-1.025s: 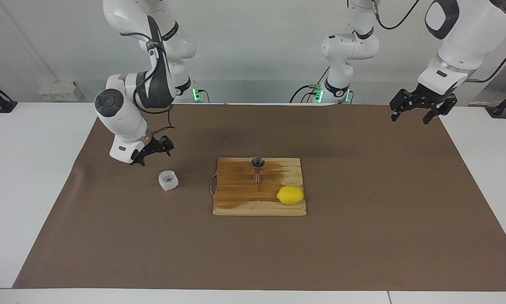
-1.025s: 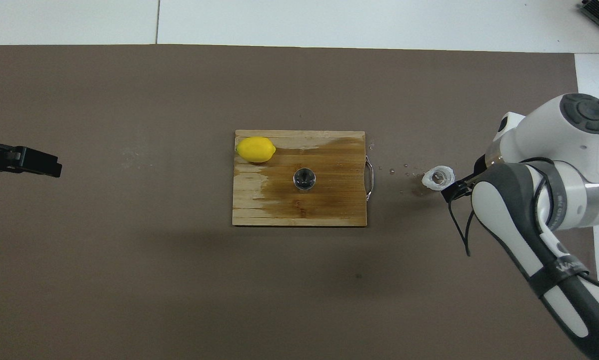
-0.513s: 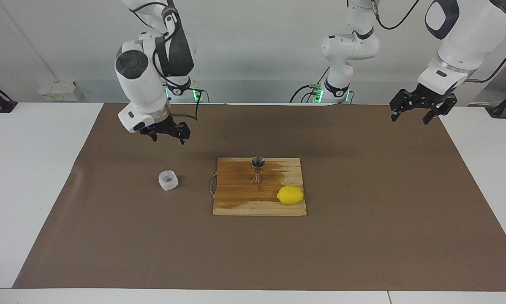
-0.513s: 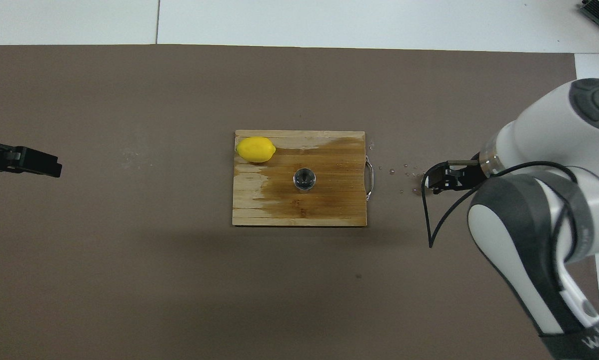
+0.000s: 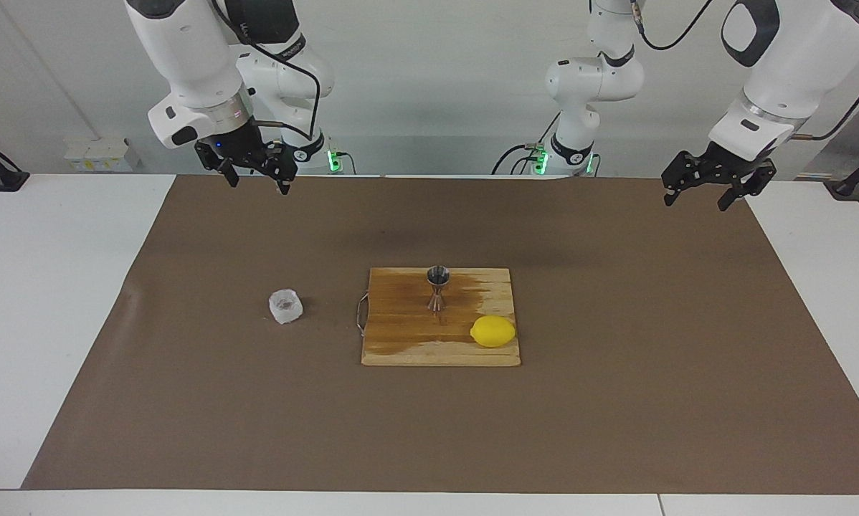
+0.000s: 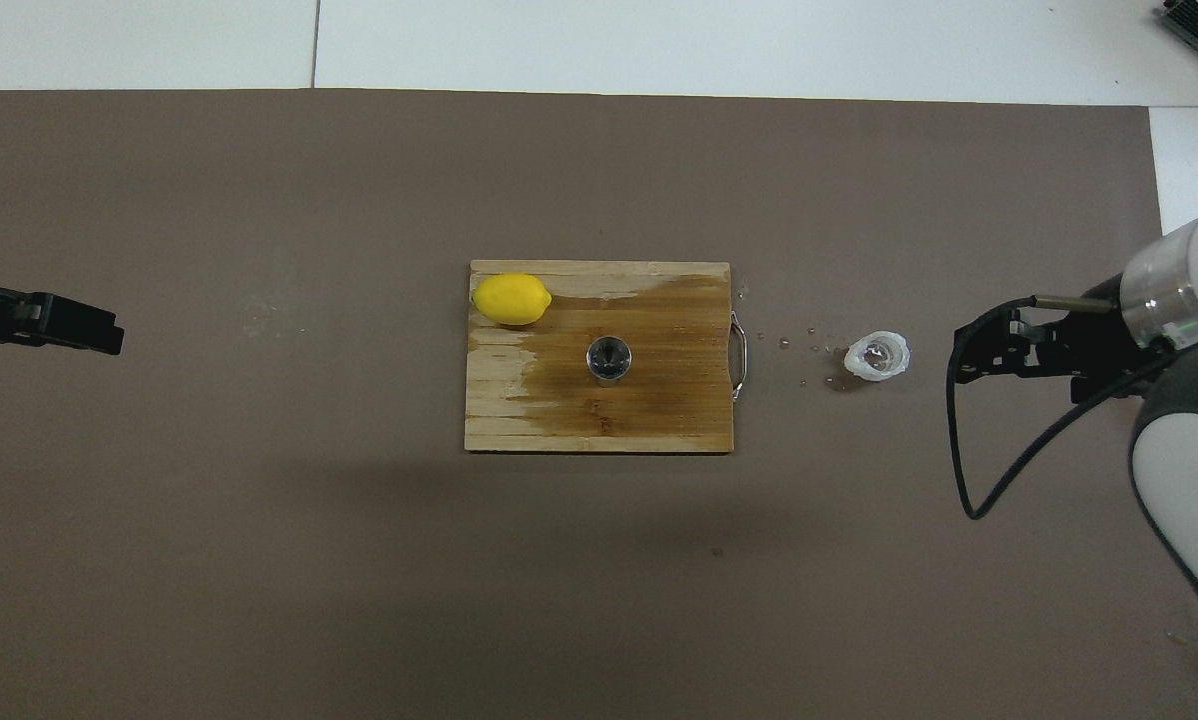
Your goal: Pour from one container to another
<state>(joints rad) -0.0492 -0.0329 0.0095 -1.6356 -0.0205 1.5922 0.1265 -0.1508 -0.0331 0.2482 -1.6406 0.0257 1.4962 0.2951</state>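
Though perched high over the mat, roughly above the cup, stood wide-jawed and empty: so much for the right gripper (image 5: 256,183). Found the cup (image 5: 285,306) down on the mat toward the right arm's end, upright, mouth up, farther from the robots than the mat edge nearest them and well apart from it. Meant a long drop and little reach sideways to get jaws round it. Saw the left gripper (image 5: 695,203) waiting over the left arm's end of the mat, spread wide too, gripping nothing, much farther from the cup. Judged the right arm the obvious taker. Noted no long axis to fuss over: squat, round, faceted clear glass, whitish, probably slick. Spotted the jigger (image 5: 438,287) upright on the board (image 5: 401,344), near its middle, well apart from the cup; silvery metal, hourglass, narrow waist, small mouth, so called for careful aim. Picked out dark wet staining across much of the wooden board, droplets (image 6: 809,340) on the mat between cup and board, and a smooth yellow lemon (image 5: 492,331) on the board, farther from the robots than the jigger. Looked like a pour possibly done already; could not say for sure.
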